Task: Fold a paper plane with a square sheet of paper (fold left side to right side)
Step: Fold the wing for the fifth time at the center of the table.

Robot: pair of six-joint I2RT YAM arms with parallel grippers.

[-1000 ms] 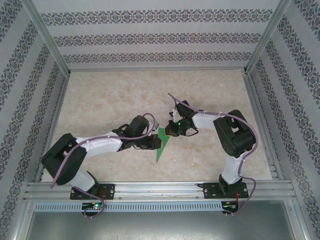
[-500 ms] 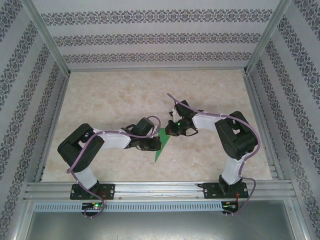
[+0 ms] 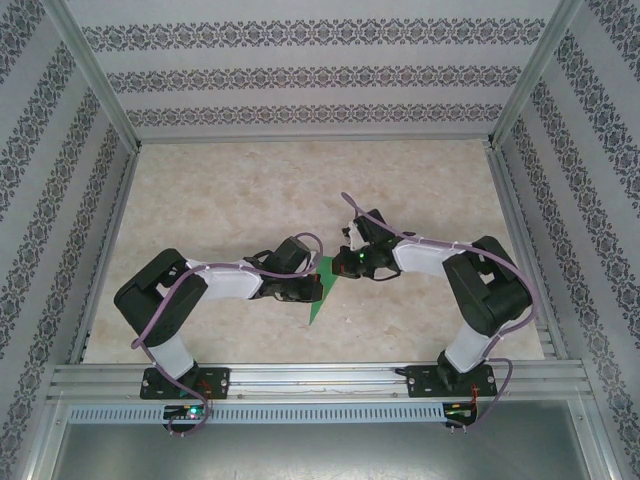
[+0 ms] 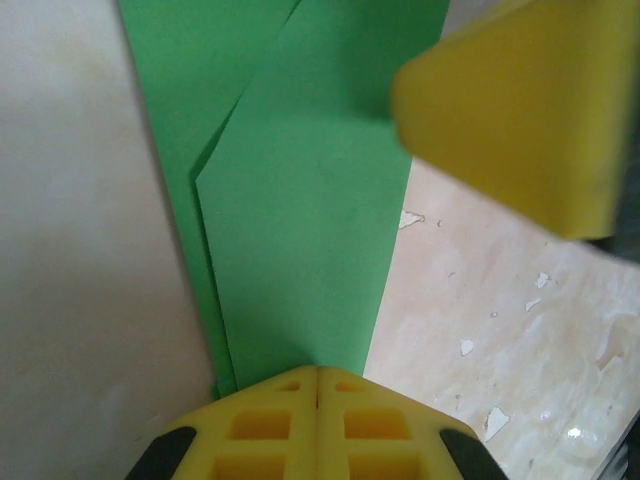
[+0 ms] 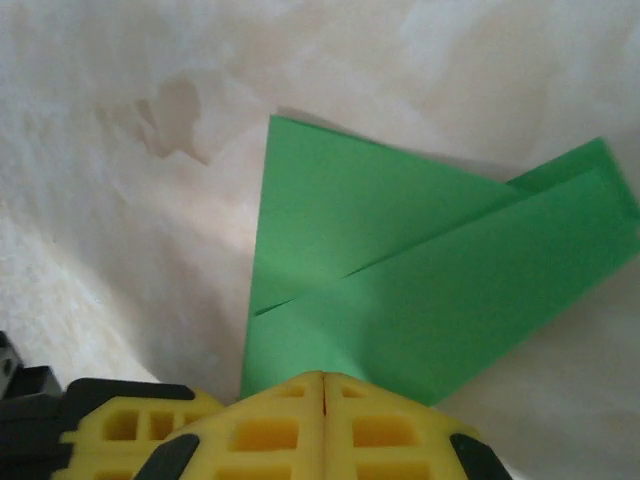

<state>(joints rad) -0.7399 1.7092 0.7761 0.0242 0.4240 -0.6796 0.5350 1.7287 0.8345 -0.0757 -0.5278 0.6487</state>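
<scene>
both pinch paper plane [image 4: 300, 230] | left gripper [image 4: 318, 372] left side | right gripper [image 5: 325, 378] far end

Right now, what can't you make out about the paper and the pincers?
Left wrist: folded green paper runs under the shut left pincer, pinched or pressed unclear; far end cut by top edge; yellow block blurred.
Right wrist: its near edge hidden under shut right pincer.
Top external: pincers cover parts of the paper; creases too small.
</scene>
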